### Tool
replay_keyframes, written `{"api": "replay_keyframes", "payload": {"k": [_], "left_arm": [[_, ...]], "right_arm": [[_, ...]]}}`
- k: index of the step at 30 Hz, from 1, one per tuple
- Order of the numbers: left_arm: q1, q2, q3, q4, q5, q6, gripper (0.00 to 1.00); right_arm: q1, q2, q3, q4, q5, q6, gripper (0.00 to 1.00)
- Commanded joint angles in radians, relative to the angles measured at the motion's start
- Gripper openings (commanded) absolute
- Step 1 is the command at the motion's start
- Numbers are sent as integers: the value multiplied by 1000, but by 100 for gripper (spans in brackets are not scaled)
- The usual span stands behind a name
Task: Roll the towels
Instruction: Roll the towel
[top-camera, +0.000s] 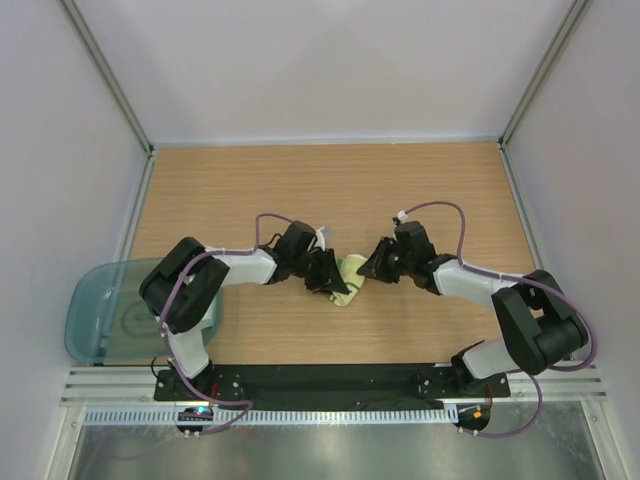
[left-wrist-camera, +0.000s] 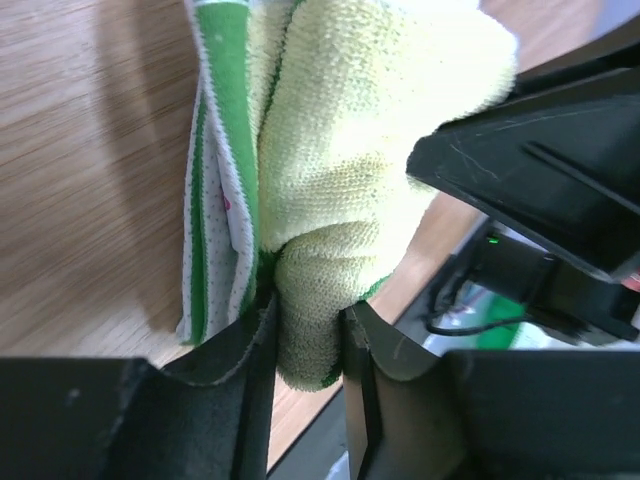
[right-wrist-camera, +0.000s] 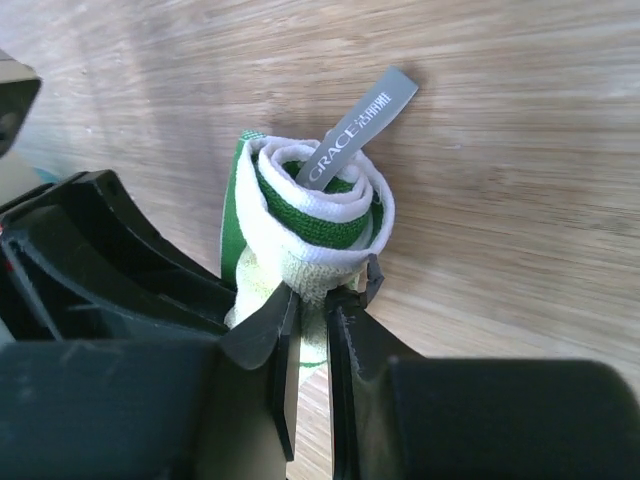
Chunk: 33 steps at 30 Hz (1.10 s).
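The wooden bench (top-camera: 450, 190) fills most of the top view, with pale walls on three sides. At its left edge, beside the shoulder of the left arm, stands a translucent teal-grey bin (top-camera: 95, 310); part of it reaches past the bench edge, and it is well apart from the cloth.

The left arm (top-camera: 240, 265) and the right arm (top-camera: 470, 280) both reach inward and meet near the middle of the bench, slightly toward the near side. Between them is the green towel (top-camera: 348, 292) - the only cloth that shows in these views.

The towel is rolled into a short bundle. In the left wrist view its cream-yellow terry side (left-wrist-camera: 340, 150) faces outward, and a green and white dotted edge runs along its left. The left jaws are clamped on a fold at one end of the roll, with the cloth squeezed between them. The black body of the other arm's end shows at the right of this view.

In the right wrist view the open end of the roll (right-wrist-camera: 320, 215) shows a spiral of white, green and cream layers. The right jaws are nearly together and pinch the cream cloth at the bottom of this end. I cannot tell whether the roll touches the wood.

A small grey label (right-wrist-camera: 360, 125) with the printed word GRACE sticks out from the centre of the spiral.
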<state>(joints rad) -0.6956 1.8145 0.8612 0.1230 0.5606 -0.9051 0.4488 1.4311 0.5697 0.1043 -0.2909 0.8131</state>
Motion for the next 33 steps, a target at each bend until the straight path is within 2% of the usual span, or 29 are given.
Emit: {"api": "replay_keyframes", "payload": {"k": [1, 8, 10, 17, 24, 28, 33], "left_arm": [[-27, -21, 24, -370, -257, 153, 31], [-130, -55, 147, -560, -462, 215, 37], [-153, -61, 177, -603, -535, 225, 44], [-245, -87, 271, -729, -758, 259, 50], [-288, -170, 312, -761, -872, 339, 54], [-285, -196, 322, -761, -918, 397, 61], [-271, -139, 317, -706, -869, 442, 62]], "right_arm": [[59, -40, 133, -271, 157, -89, 11], [151, 55, 300, -485, 266, -123, 10], [168, 96, 341, -524, 277, -126, 10], [180, 198, 413, -572, 282, -121, 9], [180, 230, 456, -583, 271, -123, 9], [182, 229, 470, -594, 266, -123, 9], [182, 229, 484, -600, 259, -121, 9]]}}
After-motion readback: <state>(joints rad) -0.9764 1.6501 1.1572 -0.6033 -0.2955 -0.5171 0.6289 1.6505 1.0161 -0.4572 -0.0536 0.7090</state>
